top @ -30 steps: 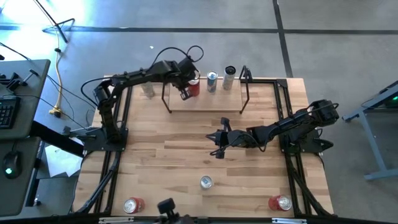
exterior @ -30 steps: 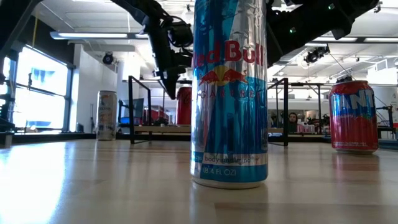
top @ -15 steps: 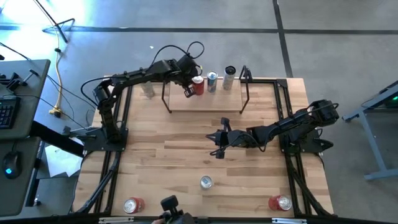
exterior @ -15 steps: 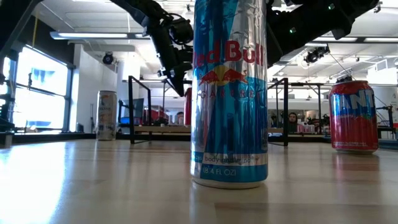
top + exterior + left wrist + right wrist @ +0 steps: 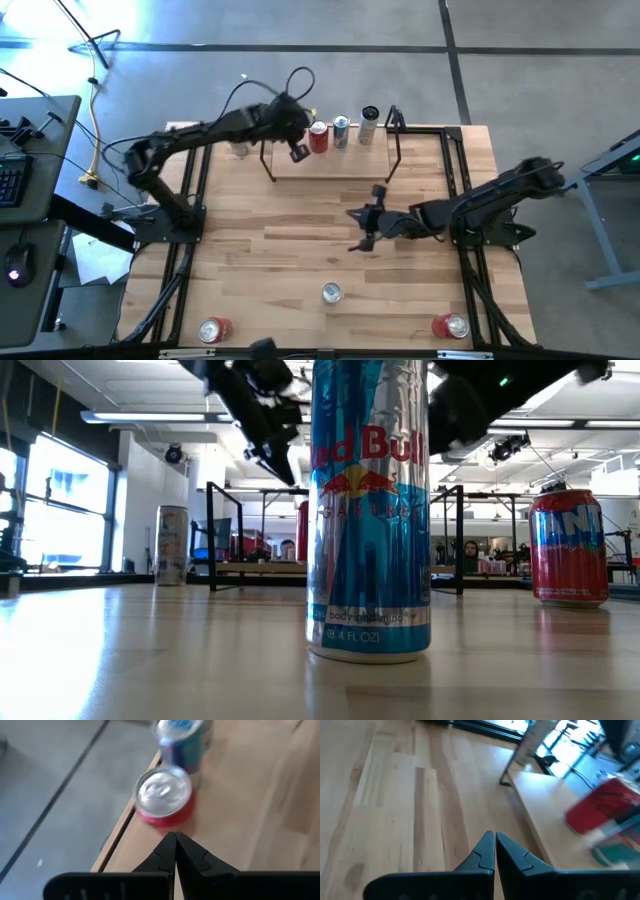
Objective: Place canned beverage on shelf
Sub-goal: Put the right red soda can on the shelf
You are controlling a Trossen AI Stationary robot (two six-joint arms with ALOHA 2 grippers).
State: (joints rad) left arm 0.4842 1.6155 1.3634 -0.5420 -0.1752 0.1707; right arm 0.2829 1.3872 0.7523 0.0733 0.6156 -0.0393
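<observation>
The shelf (image 5: 330, 166) is a low light-wood board with black rod frames at both ends, at the table's far edge. A red can (image 5: 318, 137) stands upright on its far part, next to a blue-and-silver can (image 5: 341, 131) and a silver can (image 5: 369, 122). My left gripper (image 5: 298, 152) is shut and empty, above the shelf just left of and nearer than the red can (image 5: 162, 795). My right gripper (image 5: 362, 228) is shut and empty over the middle of the table; in the right wrist view it (image 5: 494, 836) points toward the shelf (image 5: 555, 815).
A tall Red Bull can (image 5: 331, 292) stands near the front middle. Red cans stand at the front left (image 5: 213, 330) and front right (image 5: 451, 326). A pale can (image 5: 238, 147) stands on the table just left of the shelf. Black arm frames run along both sides.
The red can has shifted a little toward the table's right on the shelf and now stands still. My left gripper has risen, its arm swinging out to the left. My right gripper has moved slightly toward the right edge.
</observation>
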